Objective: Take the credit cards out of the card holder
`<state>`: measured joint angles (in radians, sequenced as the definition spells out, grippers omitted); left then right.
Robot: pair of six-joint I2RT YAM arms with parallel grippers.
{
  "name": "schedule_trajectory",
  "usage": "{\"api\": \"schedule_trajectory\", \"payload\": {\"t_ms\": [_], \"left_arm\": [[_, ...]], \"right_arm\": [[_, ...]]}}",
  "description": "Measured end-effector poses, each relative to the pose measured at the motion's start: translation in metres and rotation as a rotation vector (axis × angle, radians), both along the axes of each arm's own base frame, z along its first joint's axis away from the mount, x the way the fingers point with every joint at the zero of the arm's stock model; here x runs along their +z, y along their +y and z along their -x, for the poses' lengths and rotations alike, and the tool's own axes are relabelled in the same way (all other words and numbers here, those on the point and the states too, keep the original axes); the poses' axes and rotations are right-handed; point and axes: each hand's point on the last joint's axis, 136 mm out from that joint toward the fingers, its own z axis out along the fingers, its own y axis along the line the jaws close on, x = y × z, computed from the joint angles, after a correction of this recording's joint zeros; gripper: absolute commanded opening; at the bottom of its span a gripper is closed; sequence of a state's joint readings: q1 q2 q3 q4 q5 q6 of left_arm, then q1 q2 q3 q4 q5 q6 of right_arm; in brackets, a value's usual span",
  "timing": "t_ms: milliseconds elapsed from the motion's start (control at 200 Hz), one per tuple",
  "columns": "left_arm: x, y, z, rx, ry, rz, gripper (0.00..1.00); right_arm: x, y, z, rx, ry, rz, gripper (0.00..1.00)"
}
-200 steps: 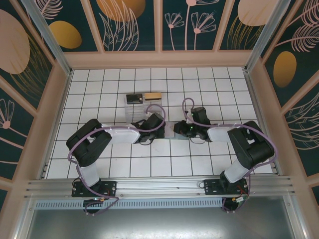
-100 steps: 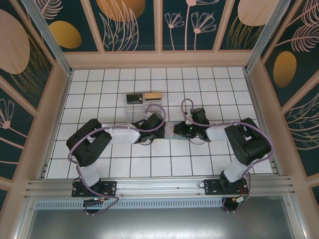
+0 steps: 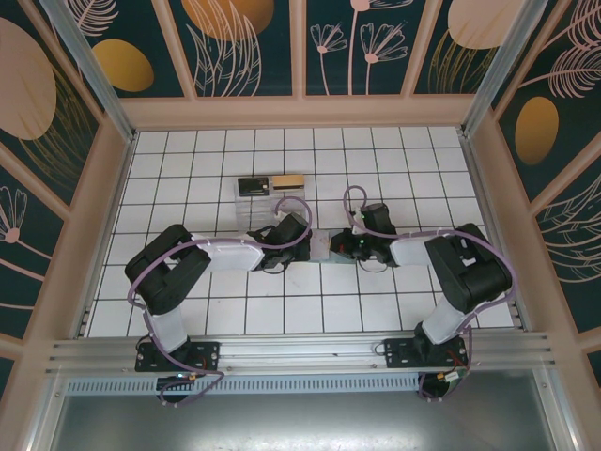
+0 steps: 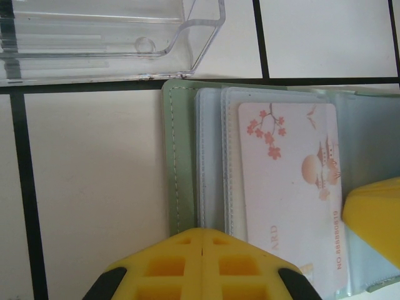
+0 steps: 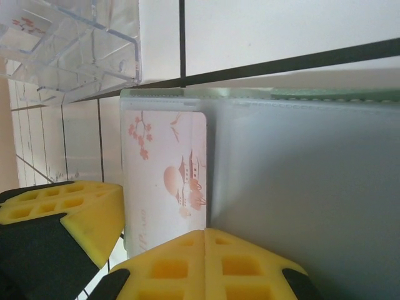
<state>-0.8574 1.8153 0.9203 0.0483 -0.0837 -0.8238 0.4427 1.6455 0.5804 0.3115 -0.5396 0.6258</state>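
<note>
Near the middle of the table [image 3: 188, 310], just beside the clear box [image 4: 94, 37], the left gripper [image 4: 201, 240] is seen with its fingers closed together over the green edge of the open card holder [image 4: 181, 156]. A blossom-printed credit card [image 4: 290, 181] is tucked in a sleeve. The right gripper [image 5: 206, 240] is likewise closed at the card's end.

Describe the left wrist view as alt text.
An open green card holder lies on white tiles, a blossom-print credit card in its clear sleeve. The left gripper, jaws shut, overlaps its lower edge; a clear plastic box sits top left.
</note>
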Motion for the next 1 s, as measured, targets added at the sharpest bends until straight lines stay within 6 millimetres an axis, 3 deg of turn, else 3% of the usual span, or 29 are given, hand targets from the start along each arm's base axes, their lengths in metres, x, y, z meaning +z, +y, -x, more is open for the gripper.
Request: {"api": "schedule_trajectory", "payload": {"t_ms": [235, 295, 1001], "left_arm": [[0.0000, 0.0000, 0.0000, 0.000, 0.000, 0.000, 0.00], [0.0000, 0.0000, 0.0000, 0.000, 0.000, 0.000, 0.00], [-0.0003, 0.0001, 0.0000, 0.000, 0.000, -0.001, 0.00]], "right_arm": [[-0.0026, -0.0064, 0.0009, -0.004, 0.004, 0.012, 0.00], [-0.0030, -0.0066, 0.0015, -0.004, 0.005, 0.012, 0.11], [0.0064, 0.0005, 0.0001, -0.002, -0.013, -0.020, 0.20]]}}
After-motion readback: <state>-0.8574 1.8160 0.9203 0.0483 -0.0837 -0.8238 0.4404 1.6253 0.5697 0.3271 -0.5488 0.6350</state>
